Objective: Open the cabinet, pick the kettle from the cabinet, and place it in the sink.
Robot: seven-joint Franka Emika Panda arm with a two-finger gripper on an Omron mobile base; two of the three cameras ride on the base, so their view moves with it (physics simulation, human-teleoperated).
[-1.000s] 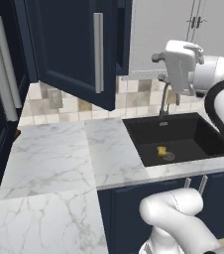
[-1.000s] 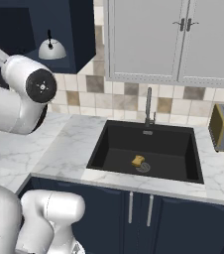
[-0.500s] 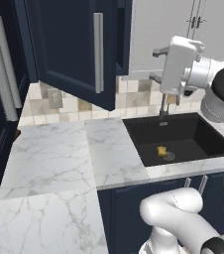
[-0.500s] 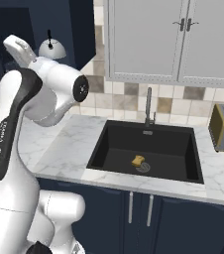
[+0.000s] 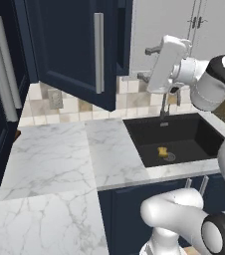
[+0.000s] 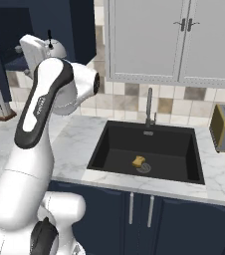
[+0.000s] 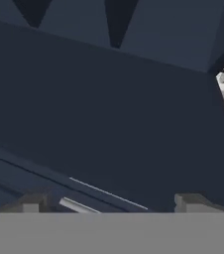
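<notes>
Left base view puts the marble counter (image 5: 55, 159) nearest me, then the sink (image 5: 184, 137) with a small yellow sponge (image 5: 162, 152) on its black floor, and beyond that the cabinet (image 5: 74, 47), whose door hangs open toward me with its silver bar handle (image 5: 99, 52) facing out. My gripper (image 5: 149, 63) is raised beside that door's free edge, at shelf height, and I read the claw as spread wide and carrying nothing; in the hand view the two tips (image 7: 191, 201) sit far apart against dark navy panelling. From the right base view the kettle (image 6: 55, 47) sits on the shelf inside, just behind the hand, half hidden by it. I cannot tell whether anything is touching yet. My worry is the approach: the hand comes in close to the door edge and the cabinet frame, so a wide swing of the wrist could knock the door or jam a finger against the shelf. The kettle is squat and rounded, so a grip on the dome could slip; the thin black handle is a small target. A nudge could also push it deeper in, or tip it off the shelf onto the counter.
</notes>
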